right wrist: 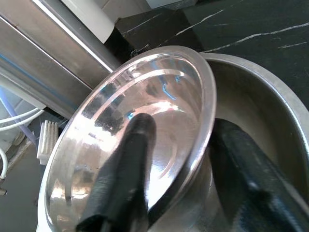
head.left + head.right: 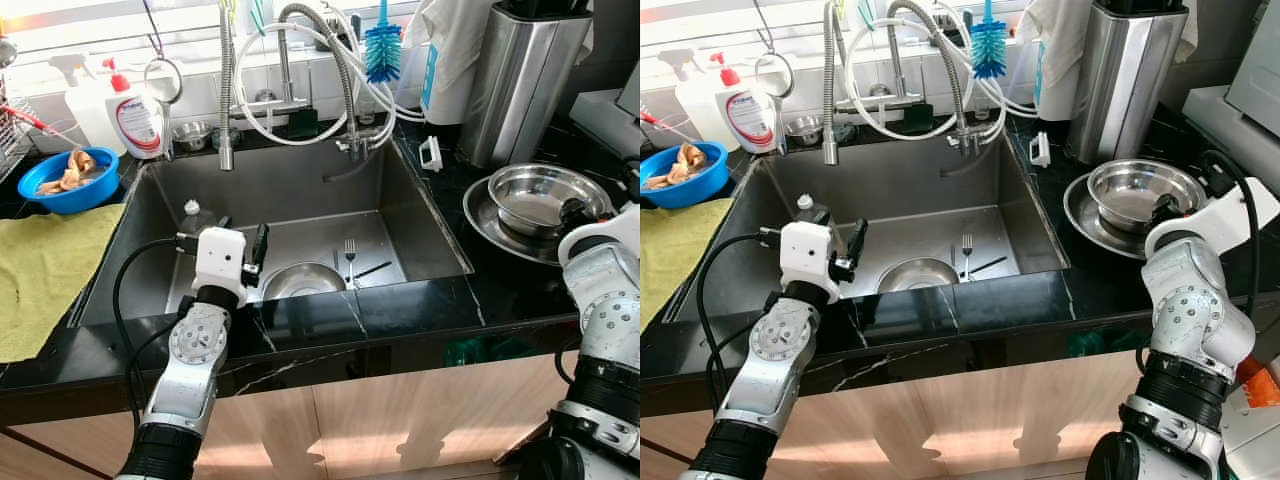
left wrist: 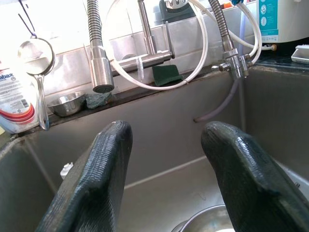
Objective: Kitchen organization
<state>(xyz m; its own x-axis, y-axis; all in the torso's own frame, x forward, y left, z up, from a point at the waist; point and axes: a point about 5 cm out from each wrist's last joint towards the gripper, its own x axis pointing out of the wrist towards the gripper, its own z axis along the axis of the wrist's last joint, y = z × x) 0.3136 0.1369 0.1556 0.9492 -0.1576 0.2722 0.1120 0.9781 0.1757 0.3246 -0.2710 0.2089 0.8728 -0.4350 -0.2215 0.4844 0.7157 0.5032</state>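
Right gripper (image 1: 178, 174) pinches the bowl's (image 2: 545, 195) rim, mouth upward on the plate (image 2: 490, 230); left gripper (image 3: 166, 159) gapes wide over the sink (image 2: 290, 190).

Between the right gripper's (image 1: 178, 169) matt black, finely textured fingers (image 1: 126, 164) sits the rim of a polished steel bowl (image 1: 145, 121), mirror-bright, nested in a duller steel plate (image 1: 270, 116). Beyond the left gripper's (image 3: 166, 159) rubbery pebbled fingers (image 3: 101, 169) the sink (image 2: 290, 190) is brushed steel. The counter (image 2: 420, 300) is glossy black stone, white-veined; the cloth (image 2: 50, 270) is matt yellow-green fabric.
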